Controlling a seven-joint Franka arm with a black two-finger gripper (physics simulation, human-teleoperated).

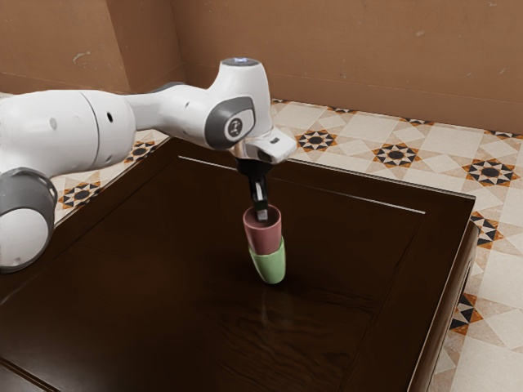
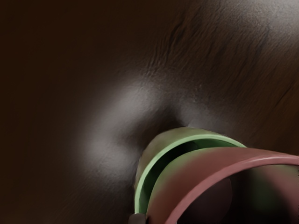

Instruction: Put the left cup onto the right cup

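Nesting pink cup into green cup, centre of exterior frame, on dark worktop. Tool clamped on pink cup's rim wall. Rim pinch leaves base free to drop into green mouth. Both cups tilted, tops toward exterior view's left, likely because arm reaches in at slant. Wrist view: pink rim sits off-centre over green rim. Stack looks seated but crooked, so letting go now risks toppling.
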